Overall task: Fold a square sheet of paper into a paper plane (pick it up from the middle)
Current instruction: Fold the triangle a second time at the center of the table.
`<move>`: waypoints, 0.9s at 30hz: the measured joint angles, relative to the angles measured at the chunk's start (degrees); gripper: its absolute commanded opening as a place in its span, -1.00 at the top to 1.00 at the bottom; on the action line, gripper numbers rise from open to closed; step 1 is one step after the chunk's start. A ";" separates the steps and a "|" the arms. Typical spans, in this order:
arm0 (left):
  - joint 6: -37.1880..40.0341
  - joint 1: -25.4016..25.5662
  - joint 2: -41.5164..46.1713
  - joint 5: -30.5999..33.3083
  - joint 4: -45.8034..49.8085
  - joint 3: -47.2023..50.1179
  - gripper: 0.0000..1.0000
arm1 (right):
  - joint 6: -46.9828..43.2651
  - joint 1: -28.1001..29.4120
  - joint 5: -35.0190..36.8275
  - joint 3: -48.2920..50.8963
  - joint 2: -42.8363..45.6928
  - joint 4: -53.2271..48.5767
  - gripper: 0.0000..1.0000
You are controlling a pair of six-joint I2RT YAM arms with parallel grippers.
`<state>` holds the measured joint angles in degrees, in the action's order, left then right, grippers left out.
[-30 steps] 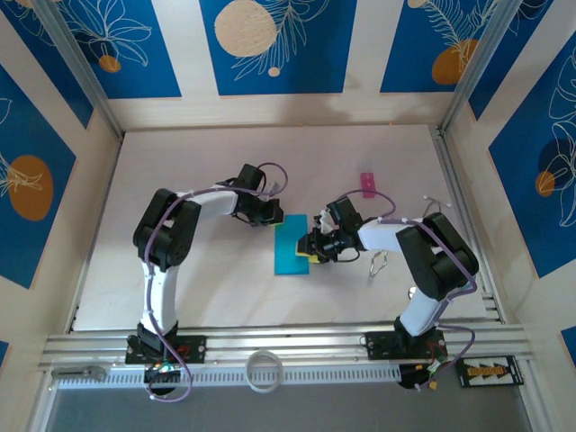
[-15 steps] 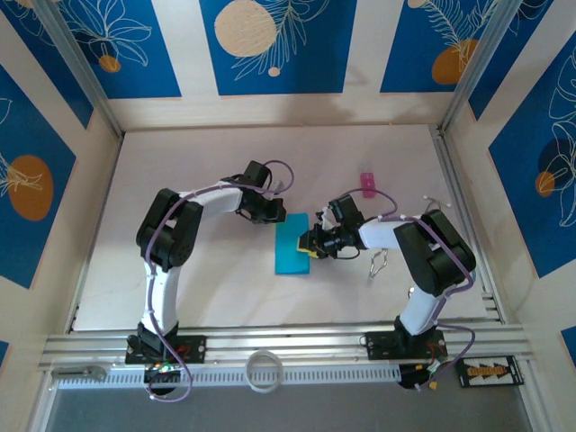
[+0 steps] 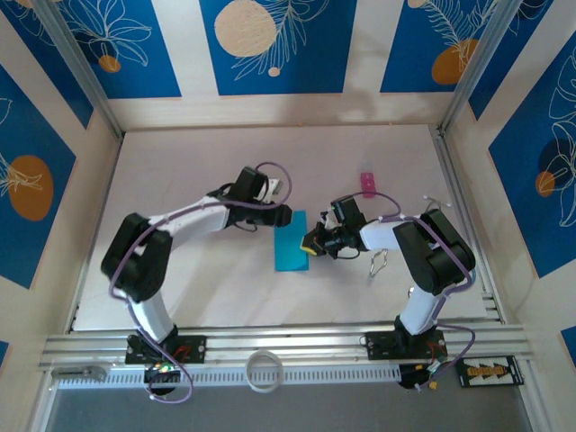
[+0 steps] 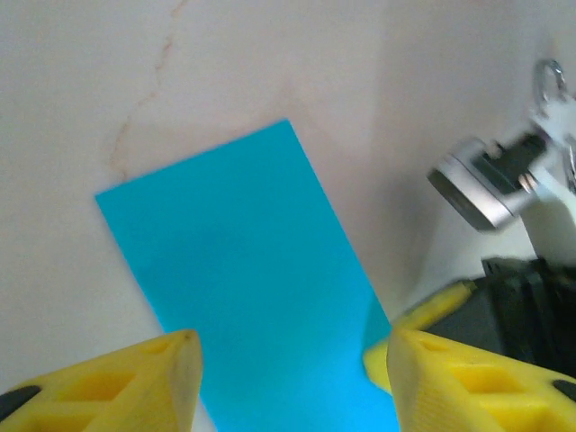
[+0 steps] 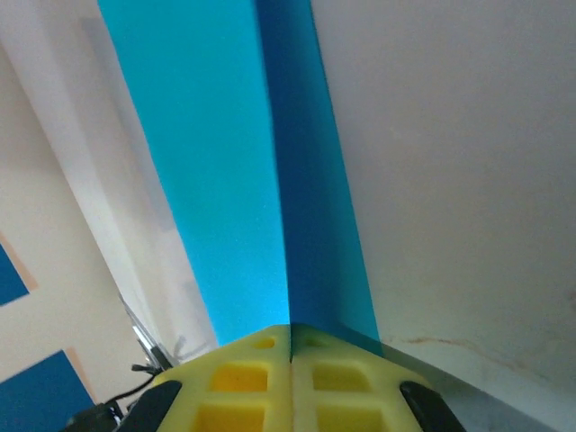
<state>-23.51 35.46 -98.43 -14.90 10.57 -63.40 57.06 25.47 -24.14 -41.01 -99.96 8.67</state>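
pale tabletop (image 3: 180, 171) boxed in by walls hung with dark blue leaf-patterned panels (image 3: 27, 180). from the left side the left arm (image 3: 180, 220) stretches in toward the middle. the left gripper (image 3: 281, 216) hangs at the far end of the square sheet of paper (image 3: 290, 245), its yellow fingers (image 4: 153, 378) spread apart with nothing caught between them. the sheet is folded into a narrow cyan rectangle near the table's centre, between the two grippers. at its right edge the right gripper (image 3: 311, 243) has its jaws pressed together, pinching the paper. seen from that wrist, a lighter and a darker face of the fold run straight into the closed fingertips. further right and farther back, a small pink object (image 3: 367, 184) lies well apart from the paper.
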 measured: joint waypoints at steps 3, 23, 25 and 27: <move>0.09 1.90 5.25 0.70 -5.49 7.76 -0.11 | 1.44 0.00 0.63 0.37 0.13 0.55 0.86; 21.16 19.26 12.96 10.58 -33.66 29.70 -0.16 | 1.53 -0.07 -1.84 -2.91 0.24 -2.40 0.76; 23.26 21.90 12.04 13.84 -33.33 28.98 -0.20 | 1.51 -0.07 -1.84 -2.91 0.24 -2.58 0.76; 25.03 24.02 10.51 17.81 -32.98 28.00 -0.21 | 1.51 -0.11 -1.84 -2.91 0.24 -2.84 0.76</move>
<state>1.52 59.48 -87.92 2.92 -22.41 -35.40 58.57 25.36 -25.98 -43.92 -99.72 5.82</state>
